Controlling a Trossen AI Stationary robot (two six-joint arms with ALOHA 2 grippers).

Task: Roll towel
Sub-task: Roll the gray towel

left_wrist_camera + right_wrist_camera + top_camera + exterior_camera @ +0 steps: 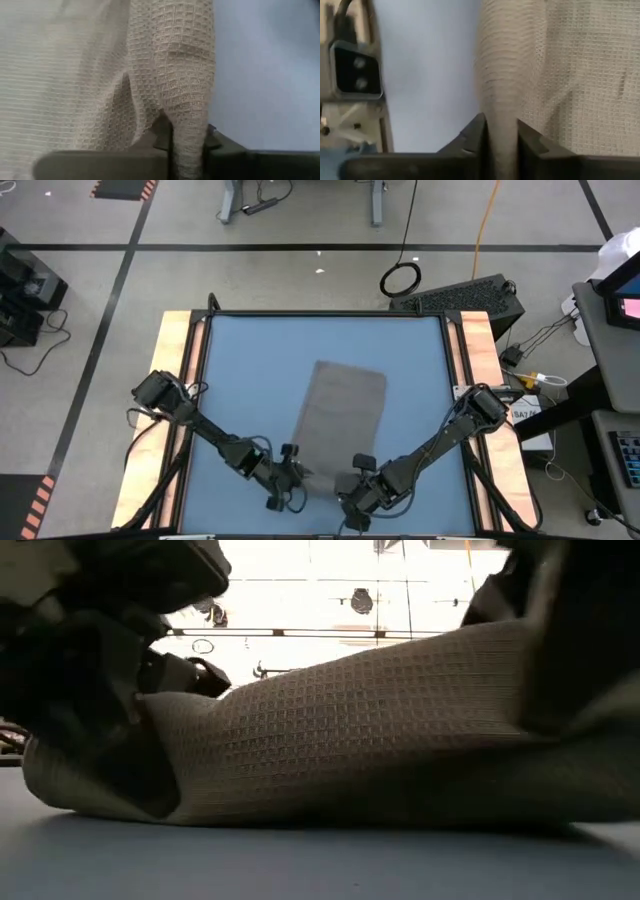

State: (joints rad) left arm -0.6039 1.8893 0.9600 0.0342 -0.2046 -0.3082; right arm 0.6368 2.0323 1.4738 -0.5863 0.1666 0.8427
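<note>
Towel (340,420) near edge pinched at both corners: left gripper (187,150) and right gripper (500,145) each clamp a fold. Next: lift together, fold edge forward evenly to start roll.

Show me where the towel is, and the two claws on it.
towel (343,408): high view, middle of the flat cloth.
left claw (186,150): left wrist view, shut on the towel's edge.
right claw (501,145): right wrist view, pinching the towel's edge.
</note>
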